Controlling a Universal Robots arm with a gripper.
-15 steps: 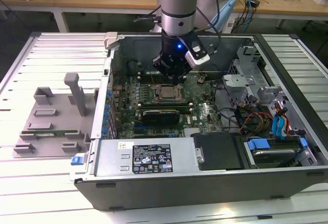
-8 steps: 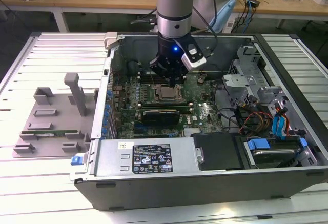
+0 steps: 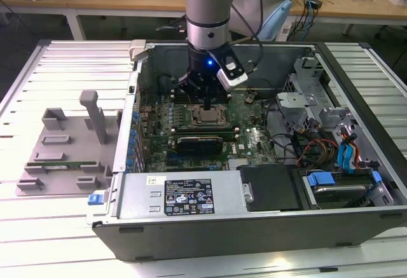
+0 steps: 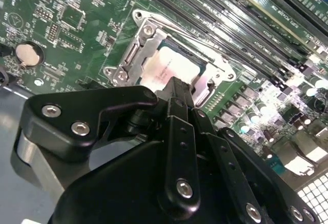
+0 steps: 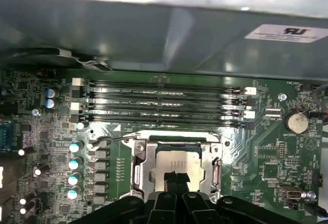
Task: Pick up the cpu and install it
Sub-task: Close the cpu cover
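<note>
I judge this to be the seating step: the cpu (image 5: 177, 158) lies flat inside the motherboard socket (image 5: 137, 168). My gripper (image 4: 177, 84) hangs right over it, jaws pressed together and holding nothing, tips at the chip's plate. I cannot tell whether they touch. Any further move here calls for a straight, gentle vertical line.

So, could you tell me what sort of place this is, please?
Most likely a robotics or electronics lab: an opened computer case lies on a slatted metal table, a robot arm reaches over its motherboard, and cable-strewn workbenches stand behind.
</note>
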